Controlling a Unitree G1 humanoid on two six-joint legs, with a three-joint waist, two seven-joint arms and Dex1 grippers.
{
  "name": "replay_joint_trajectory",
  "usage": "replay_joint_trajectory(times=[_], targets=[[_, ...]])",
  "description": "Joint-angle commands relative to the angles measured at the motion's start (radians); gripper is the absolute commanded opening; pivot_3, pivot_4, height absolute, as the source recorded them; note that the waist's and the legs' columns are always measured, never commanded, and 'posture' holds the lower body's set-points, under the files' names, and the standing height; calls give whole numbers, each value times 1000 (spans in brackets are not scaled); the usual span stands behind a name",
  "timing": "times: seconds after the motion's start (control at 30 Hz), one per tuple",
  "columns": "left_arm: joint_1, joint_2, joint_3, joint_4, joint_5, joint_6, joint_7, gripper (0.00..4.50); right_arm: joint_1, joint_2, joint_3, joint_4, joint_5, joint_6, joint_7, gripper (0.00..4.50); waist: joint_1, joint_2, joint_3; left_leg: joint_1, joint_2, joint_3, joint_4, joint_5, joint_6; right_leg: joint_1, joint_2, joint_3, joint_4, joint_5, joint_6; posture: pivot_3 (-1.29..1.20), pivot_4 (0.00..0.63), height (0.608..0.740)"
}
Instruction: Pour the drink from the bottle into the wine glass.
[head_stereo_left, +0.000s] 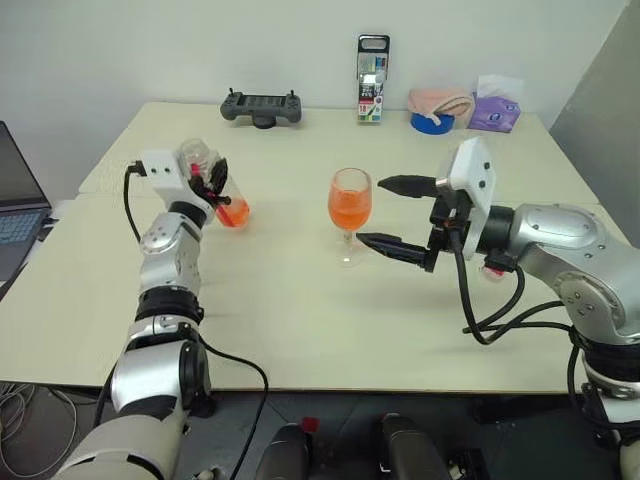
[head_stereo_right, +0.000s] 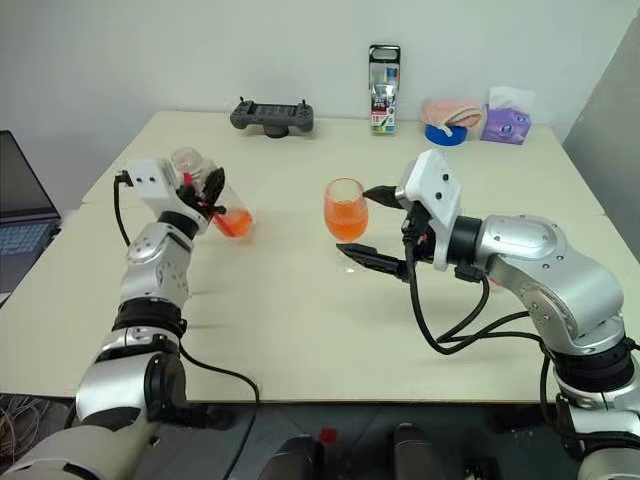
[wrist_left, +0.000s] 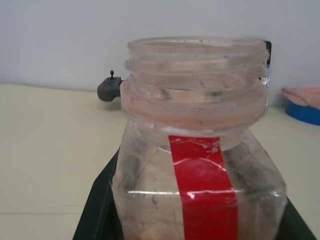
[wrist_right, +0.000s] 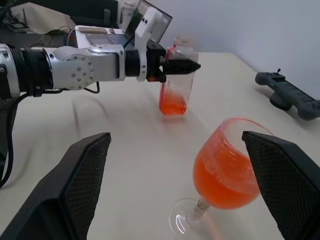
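Note:
My left gripper (head_stereo_left: 213, 183) is shut on the bottle (head_stereo_left: 212, 188), left of the wine glass. The bottle is clear, with a red strip (wrist_left: 205, 185) and an uncapped mouth up, and it leans slightly. A little orange drink (head_stereo_left: 233, 213) lies in its bottom, close over the table. The wine glass (head_stereo_left: 350, 215) stands at the table's middle, its bowl about half full of orange drink (wrist_right: 222, 180). My right gripper (head_stereo_left: 372, 211) is open, with both fingers pointing at the glass from its right and not touching it.
Along the table's far edge lie a black controller (head_stereo_left: 262, 106), an upright pack (head_stereo_left: 373, 80), a blue tape roll (head_stereo_left: 432, 122), a pink cloth (head_stereo_left: 440, 100) and a purple tissue pack (head_stereo_left: 495, 112). A laptop (head_stereo_left: 15, 210) sits off the left edge.

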Motion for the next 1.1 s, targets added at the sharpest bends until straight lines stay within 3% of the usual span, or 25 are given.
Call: replay_joint_trajectory(times=[0.03, 0.3, 0.53, 0.83, 1.1], targets=[[20, 0, -33, -84, 40, -29, 14, 1638, -19, 6, -10, -19, -1, -20, 25, 4500, 1, 0, 0, 0, 0, 0, 0, 0, 0, 0, 0, 0, 0, 0, 0, 0, 150, 740], [83, -16, -94, -122, 111, -50, 32, 1636, -33, 11, 1, 0, -40, -37, 58, 4500, 1, 0, 0, 0, 0, 0, 0, 0, 0, 0, 0, 0, 0, 0, 0, 0, 150, 740], [136, -20, -72, -196, 81, 39, 60, 1636, -41, 10, -7, 7, -60, -36, 64, 4500, 1, 0, 0, 0, 0, 1, 0, 0, 0, 0, 0, 0, 0, 0, 0, 0, 150, 740], [161, 10, -78, -235, 110, 69, 78, 4480, -23, -2, -6, -2, -91, -27, 63, 4500, 1, 0, 0, 1, 0, 1, 0, 0, 0, 0, 0, 0, 0, 0, 0, 0, 150, 740], [213, 12, -90, -303, 120, 108, 61, 4480, -40, 11, 4, 24, -113, -51, 70, 4500, 1, 0, 0, 0, 0, 0, -1, 0, 0, 0, 0, 0, -1, 0, 0, 0, 150, 740]])
